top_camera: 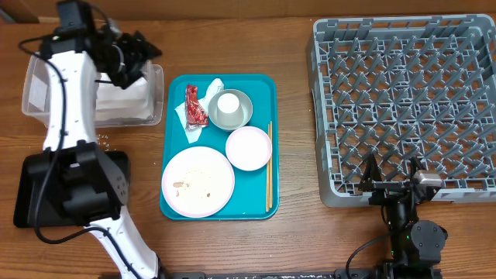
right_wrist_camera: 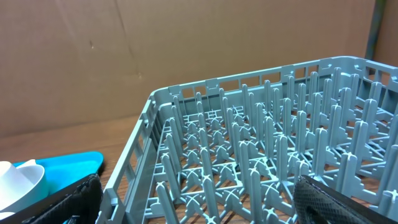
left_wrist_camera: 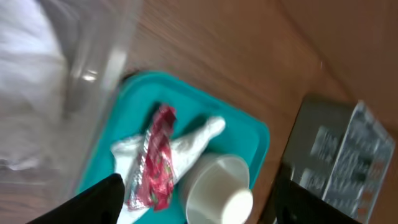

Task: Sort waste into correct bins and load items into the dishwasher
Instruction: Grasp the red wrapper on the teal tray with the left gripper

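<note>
On the teal tray, a red wrapper (top_camera: 195, 105) lies on a crumpled white napkin (top_camera: 188, 122). Beside them a white cup (top_camera: 228, 104) sits in the grey metal bowl (top_camera: 242, 116). In front are the smaller white dish (top_camera: 249, 147), the large plate (top_camera: 198, 180) with food scraps, and the chopsticks (top_camera: 269, 167). My left gripper (top_camera: 139, 54) is open and empty above the right end of the clear tub (top_camera: 31, 89). In its wrist view the left gripper (left_wrist_camera: 196, 199) looks down on the wrapper (left_wrist_camera: 155, 158) and cup (left_wrist_camera: 217, 186). My right gripper (top_camera: 393, 174) is open and empty at the front edge of the dish rack (top_camera: 403, 101).
The teal tray (top_camera: 260, 85) lies mid-table. White paper (top_camera: 124, 101) lies in the clear tub. The black tray (top_camera: 23, 194) sits front left, partly under the left arm. A few rice grains (top_camera: 101, 141) lie on the wood. The right wrist view shows the rack's pegs (right_wrist_camera: 249, 155).
</note>
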